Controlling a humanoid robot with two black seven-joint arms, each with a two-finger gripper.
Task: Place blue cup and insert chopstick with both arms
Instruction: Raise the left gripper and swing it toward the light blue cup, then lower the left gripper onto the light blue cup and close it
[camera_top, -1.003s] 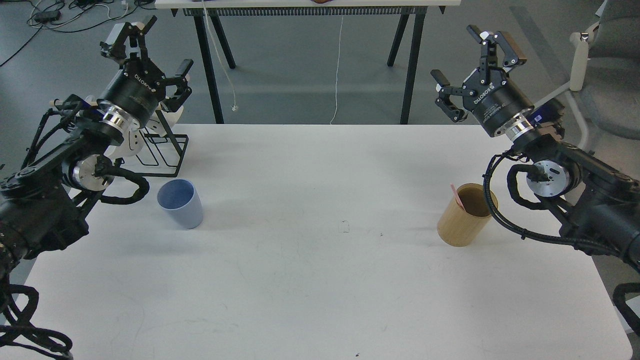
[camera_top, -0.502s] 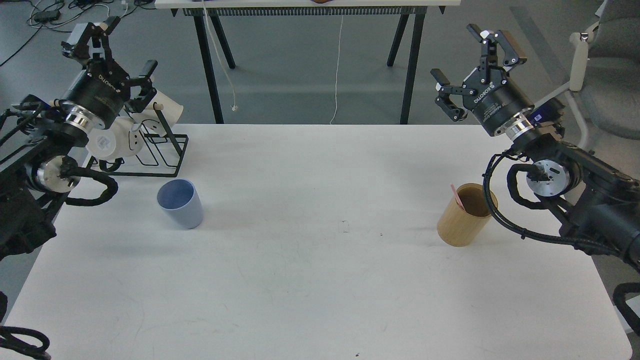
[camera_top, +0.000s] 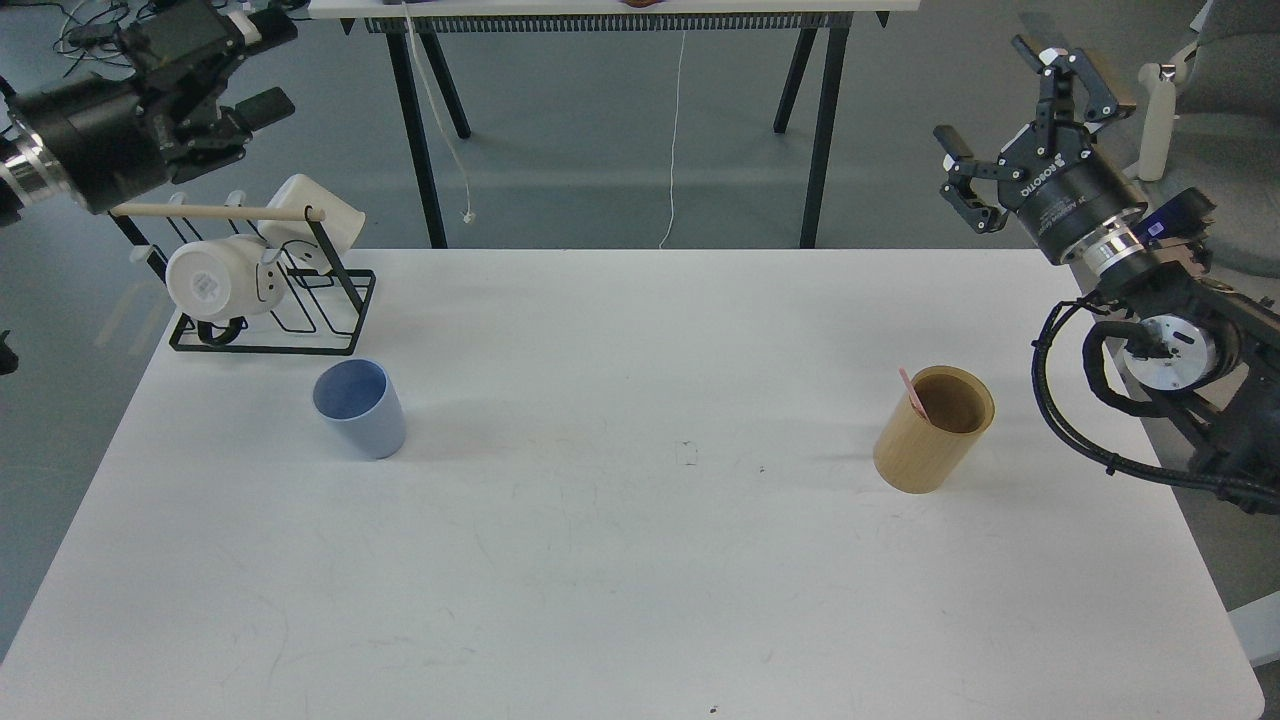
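In the head view, the blue cup (camera_top: 360, 408) is standing upright on the left part of the white table (camera_top: 640, 560), well apart from the left gripper (camera_top: 235, 70), which is being held high at the far left with fingers spread wide. The chopstick (camera_top: 912, 393) is leaning inside the tan cylinder (camera_top: 933, 430) at the right; the right gripper (camera_top: 1030, 120) is being held above and beyond it, fingers wide and empty. A black rack (camera_top: 300, 300) with white mugs (camera_top: 215, 280) is sitting just beyond the cup.
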